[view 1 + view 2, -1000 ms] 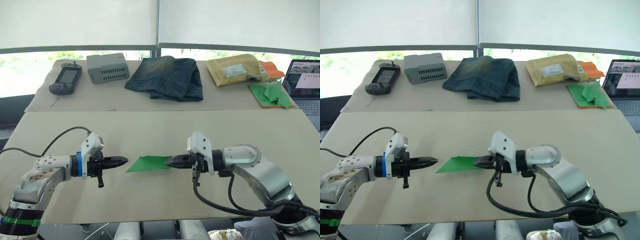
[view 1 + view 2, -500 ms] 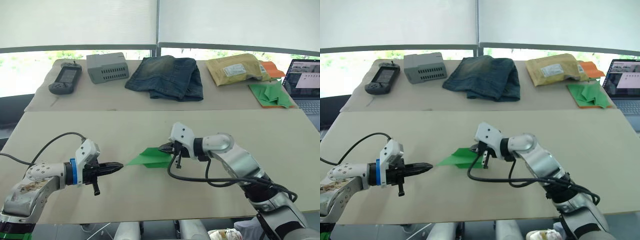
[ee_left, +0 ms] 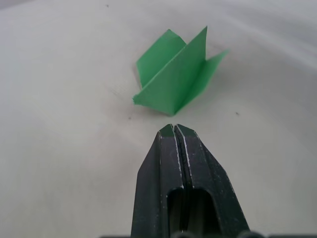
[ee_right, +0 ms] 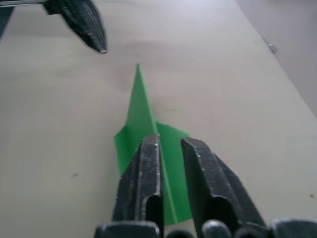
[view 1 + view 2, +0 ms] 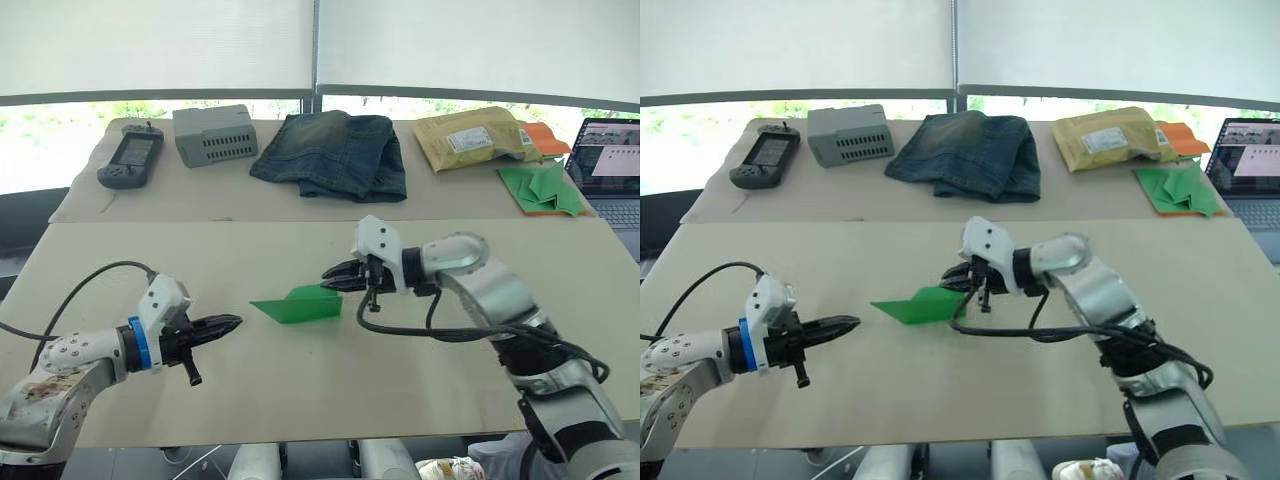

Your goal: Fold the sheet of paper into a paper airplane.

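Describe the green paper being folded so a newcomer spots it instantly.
On the near beige table, between the left gripper and right gripper, lies the paper airplane: one small bright green wedge, partly folded. The heap of green darts sits on the far table by the laptop.

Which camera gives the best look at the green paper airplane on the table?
The left wrist view: the paper airplane lies whole and unblocked, its raised middle fold and both side flaps plain. The right wrist view has the right gripper's fingers covering its near end. The head views show it small, as a flat green wedge.
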Available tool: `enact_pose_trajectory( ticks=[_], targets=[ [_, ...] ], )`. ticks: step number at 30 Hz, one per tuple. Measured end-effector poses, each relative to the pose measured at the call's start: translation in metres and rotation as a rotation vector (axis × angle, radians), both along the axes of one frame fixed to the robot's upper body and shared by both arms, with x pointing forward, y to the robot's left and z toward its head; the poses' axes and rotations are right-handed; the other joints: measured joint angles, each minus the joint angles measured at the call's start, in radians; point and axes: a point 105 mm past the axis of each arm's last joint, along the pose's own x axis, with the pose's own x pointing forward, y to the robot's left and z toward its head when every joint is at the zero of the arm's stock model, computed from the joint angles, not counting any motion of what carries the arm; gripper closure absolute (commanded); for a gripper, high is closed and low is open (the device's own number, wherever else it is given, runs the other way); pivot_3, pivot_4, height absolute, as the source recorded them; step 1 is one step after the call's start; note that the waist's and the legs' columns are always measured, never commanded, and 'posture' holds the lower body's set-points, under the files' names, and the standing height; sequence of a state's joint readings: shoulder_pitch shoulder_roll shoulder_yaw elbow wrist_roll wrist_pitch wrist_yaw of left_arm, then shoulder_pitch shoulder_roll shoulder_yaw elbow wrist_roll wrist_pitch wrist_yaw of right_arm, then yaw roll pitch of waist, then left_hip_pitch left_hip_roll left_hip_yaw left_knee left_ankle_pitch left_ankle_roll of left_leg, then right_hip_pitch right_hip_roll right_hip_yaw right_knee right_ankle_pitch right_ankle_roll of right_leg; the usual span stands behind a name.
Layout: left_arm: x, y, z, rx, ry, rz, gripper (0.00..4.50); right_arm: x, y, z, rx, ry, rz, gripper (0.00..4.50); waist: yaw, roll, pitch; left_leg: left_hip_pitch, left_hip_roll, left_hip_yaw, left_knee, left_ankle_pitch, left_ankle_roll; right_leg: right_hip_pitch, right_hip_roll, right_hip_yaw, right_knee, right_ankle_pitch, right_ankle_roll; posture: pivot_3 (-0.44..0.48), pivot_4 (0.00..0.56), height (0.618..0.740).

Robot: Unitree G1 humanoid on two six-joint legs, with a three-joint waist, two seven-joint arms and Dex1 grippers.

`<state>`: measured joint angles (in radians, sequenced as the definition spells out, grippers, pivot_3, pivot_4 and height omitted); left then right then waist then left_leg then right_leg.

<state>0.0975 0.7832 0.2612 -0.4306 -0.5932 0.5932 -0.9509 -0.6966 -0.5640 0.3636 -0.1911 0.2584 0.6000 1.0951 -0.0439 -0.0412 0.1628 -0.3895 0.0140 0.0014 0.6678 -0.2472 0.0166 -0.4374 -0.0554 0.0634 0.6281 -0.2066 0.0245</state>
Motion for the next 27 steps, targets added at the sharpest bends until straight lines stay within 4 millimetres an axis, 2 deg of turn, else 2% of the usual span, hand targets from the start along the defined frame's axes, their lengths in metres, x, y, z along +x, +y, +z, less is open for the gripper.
enact_pose_trajectory(
  ticks=[3,7,8,14,16,19,27],
  targets=[
    [0.002,-0.002,0.005,-0.029,-0.018,-0.001,3.66,-0.005,0.009,-0.010,-0.035,0.038,0.034,1.49,-0.003,0.000,0.000,0.000,0.000,0.000,0.000,0.000,0.000,0.000,0.001,0.000,0.001,0.000,0.000,0.000,0.150,0.728],
    [0.001,-0.001,0.006,-0.048,-0.019,0.013,2.32,0.007,0.023,-0.013,-0.075,0.010,0.038,0.14,-0.002,0.000,0.000,0.000,0.000,0.001,0.000,0.001,-0.001,-0.001,0.001,0.000,0.001,0.001,-0.001,0.000,0.150,0.728],
    [0.000,0.000,0.006,-0.047,-0.018,0.019,1.97,0.009,0.024,-0.013,-0.082,0.001,0.037,0.00,-0.001,0.000,0.000,0.000,0.000,0.000,0.000,0.001,-0.001,-0.001,0.000,0.000,0.001,0.001,-0.001,0.000,0.150,0.728],
    [-0.009,0.007,0.000,-0.033,0.001,0.062,0.01,0.024,0.034,-0.026,-0.149,-0.003,0.047,0.00,-0.001,0.000,0.000,-0.001,0.000,0.000,0.000,0.000,-0.001,-0.001,0.000,0.000,0.001,0.001,-0.002,0.000,0.150,0.728],
    [-0.011,0.009,0.000,-0.026,-0.002,0.077,0.01,0.023,0.039,-0.029,-0.160,0.010,0.070,0.00,-0.001,0.000,0.000,0.000,0.000,0.000,0.000,0.000,-0.001,-0.001,0.000,0.000,0.001,0.001,-0.002,0.000,0.150,0.728],
    [-0.016,0.011,-0.004,-0.013,0.006,0.095,0.00,0.026,0.041,-0.035,-0.193,0.014,0.079,0.78,-0.001,0.001,0.001,0.000,0.000,0.000,0.000,0.000,-0.001,-0.001,-0.001,0.000,0.001,0.001,-0.002,0.000,0.150,0.728],
    [-0.020,0.012,-0.007,-0.007,0.010,0.109,0.00,0.023,0.038,-0.049,-0.274,0.020,0.127,3.56,0.000,0.001,0.001,0.000,0.000,0.000,0.000,0.001,-0.001,-0.001,-0.001,0.000,0.001,0.001,-0.002,0.000,0.150,0.728]
  ],
)
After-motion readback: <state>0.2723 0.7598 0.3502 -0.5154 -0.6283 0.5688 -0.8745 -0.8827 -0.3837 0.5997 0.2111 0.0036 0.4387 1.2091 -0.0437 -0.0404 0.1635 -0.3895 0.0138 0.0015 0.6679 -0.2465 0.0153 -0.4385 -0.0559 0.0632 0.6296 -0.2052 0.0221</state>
